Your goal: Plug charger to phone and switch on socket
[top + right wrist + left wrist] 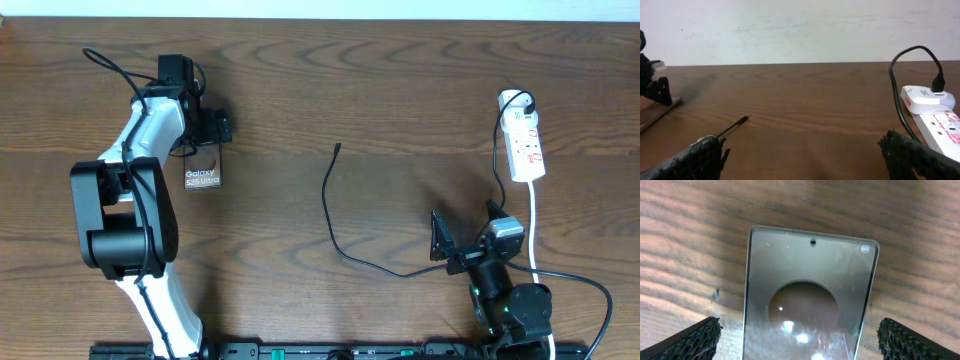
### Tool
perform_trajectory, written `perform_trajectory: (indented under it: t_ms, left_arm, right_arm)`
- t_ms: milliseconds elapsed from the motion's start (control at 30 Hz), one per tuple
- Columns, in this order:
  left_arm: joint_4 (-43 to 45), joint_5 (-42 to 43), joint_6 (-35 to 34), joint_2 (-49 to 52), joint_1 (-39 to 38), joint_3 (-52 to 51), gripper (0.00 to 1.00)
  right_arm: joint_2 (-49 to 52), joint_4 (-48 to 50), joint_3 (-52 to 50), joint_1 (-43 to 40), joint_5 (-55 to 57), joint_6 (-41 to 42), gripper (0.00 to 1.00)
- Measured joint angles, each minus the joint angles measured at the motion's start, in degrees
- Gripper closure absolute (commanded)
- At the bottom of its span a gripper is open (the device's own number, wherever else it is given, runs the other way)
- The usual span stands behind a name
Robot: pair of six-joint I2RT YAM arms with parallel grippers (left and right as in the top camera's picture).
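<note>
arms: two counted; left arm (pixel 125 215) on the left side of the table (pixel 300 80), right arm (pixel 505 300) at the near right edge.
grippers: two counted.
left gripper (pixel 210 132): jaws spread wide, nothing clamped; held just over the phone's far end. In the left wrist view one finger (pixel 695 340) is seen on each side of the phone; contact with it cannot be told.
right gripper (pixel 800 145): jaws spread wide, nothing clamped; held well above bare table, pointed at the far wall.
phone (pixel 203 176): one counted; laid flat on the table left of centre, white lettering readable from overhead, far end partly covered by the left gripper.
charger (pixel 327 205): one black cable counted; plug tip laid on bare wood mid-table, well apart from the phone and not plugged into it. The cable is curved back toward the right arm, then run up to the socket.
socket (pixel 527 150): one white strip counted, at the far right.
adapter (pixel 927 97): one white block seated at the socket's far end, black cable plugged into it.
switches: red marks seen on the strip; number and position too small to tell.
white cord (pixel 535 230): one counted, run from the socket's near end toward the table edge.
</note>
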Motion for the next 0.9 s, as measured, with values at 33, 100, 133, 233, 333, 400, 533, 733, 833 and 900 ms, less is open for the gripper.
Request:
perform_trajectory:
  t_ms: [33, 100, 133, 233, 333, 400, 533, 733, 833, 900]
  left_arm:
    - [0.6, 0.0, 0.0, 0.0, 0.0, 0.0, 0.01]
    - [0.8, -0.1, 0.0, 0.1, 0.0, 0.0, 0.01]
    - [0.8, -0.2, 0.0, 0.2, 0.0, 0.0, 0.01]
    - [0.8, -0.2, 0.0, 0.6, 0.0, 0.0, 0.01]
    - [0.8, -0.2, 0.0, 0.7, 0.0, 0.0, 0.01]
    - [0.7, -0.2, 0.0, 0.8, 0.0, 0.0, 0.01]
    - [0.2, -0.2, 0.0, 1.9, 0.0, 0.0, 0.01]
    - [0.3, 0.3, 0.0, 2.6, 0.0, 0.0, 0.0]
    - [0.2, 0.5, 0.0, 2.8, 0.0, 0.2, 0.08]
    - [0.2, 0.5, 0.1, 2.8, -0.2, 0.3, 0.13]
  right_arm:
    - [0.0, 0.0, 0.0, 0.0, 0.0, 0.0, 0.01]
    - [0.0, 0.0, 0.0, 0.0, 0.0, 0.0, 0.01]
    - [0.0, 0.0, 0.0, 0.0, 0.0, 0.0, 0.01]
    - [0.0, 0.0, 0.0, 0.0, 0.0, 0.0, 0.01]
    - [0.0, 0.0, 0.0, 0.0, 0.0, 0.0, 0.01]
    - [0.0, 0.0, 0.0, 0.0, 0.0, 0.0, 0.01]
    - [0.0, 0.0, 0.0, 0.0, 0.0, 0.0, 0.01]
    - [0.0, 0.0, 0.0, 0.0, 0.0, 0.0, 0.01]
    - [0.0, 0.0, 0.0, 0.0, 0.0, 0.0, 0.01]
    - [0.0, 0.0, 0.0, 0.0, 0.0, 0.0, 0.01]
